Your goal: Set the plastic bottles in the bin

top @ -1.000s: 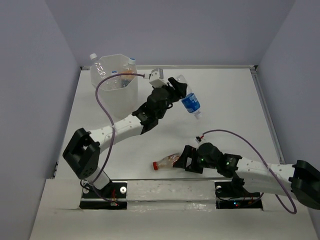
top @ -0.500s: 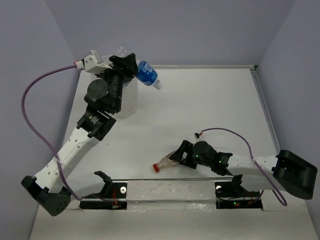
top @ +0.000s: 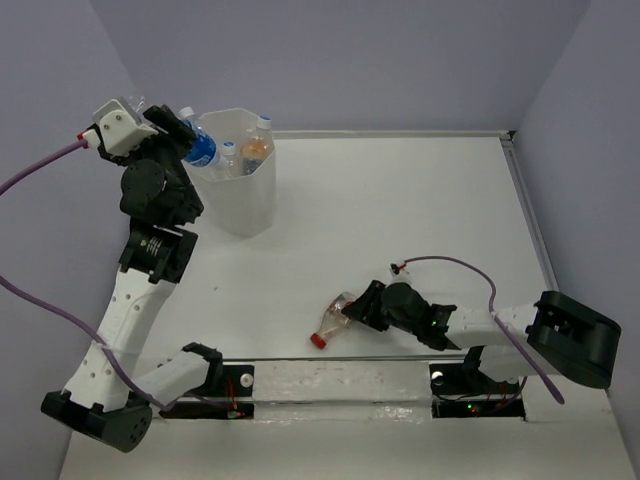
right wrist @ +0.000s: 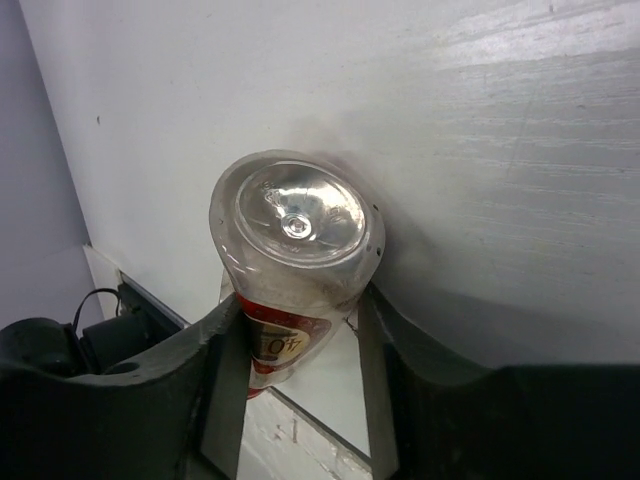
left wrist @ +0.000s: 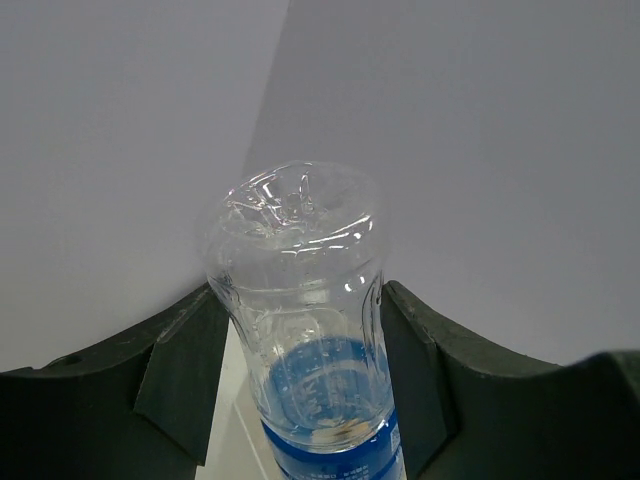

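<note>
Delivery is the step in hand on the far left. There the left gripper (left wrist: 298, 385) is clamped on a blue-labelled bottle (top: 203, 151), with its fingers (left wrist: 185, 375) pressed against either side of the clear body. It holds the bottle high, just beside the left rim of the bin (top: 245, 200) and tilted towards the opening. From above we cannot tell whether the bottle is already over the opening or just outside the rim. The bin stands on the table (top: 420, 210) at the far left. Several bottles (top: 232, 160) lie inside it, among them an orange bottle (top: 255, 150).

At the near edge, towards the middle, the right gripper (right wrist: 300, 370) is closed around a red-capped bottle (top: 332, 322). The bottle's base faces the wrist camera and its neck slants towards the near left. We cannot tell whether it is lifted or resting on the table.

We judge the task close to done, since these two are the only bottles we can see outside the bin. The next move for the left arm is a small shift to the right, until the bottle hangs squarely over the opening, and then the fingers should part. The right arm faces a lift and a long carry to the far left. We think it should wait until the left arm is out of the way, because both would crowd the same rim.
</note>
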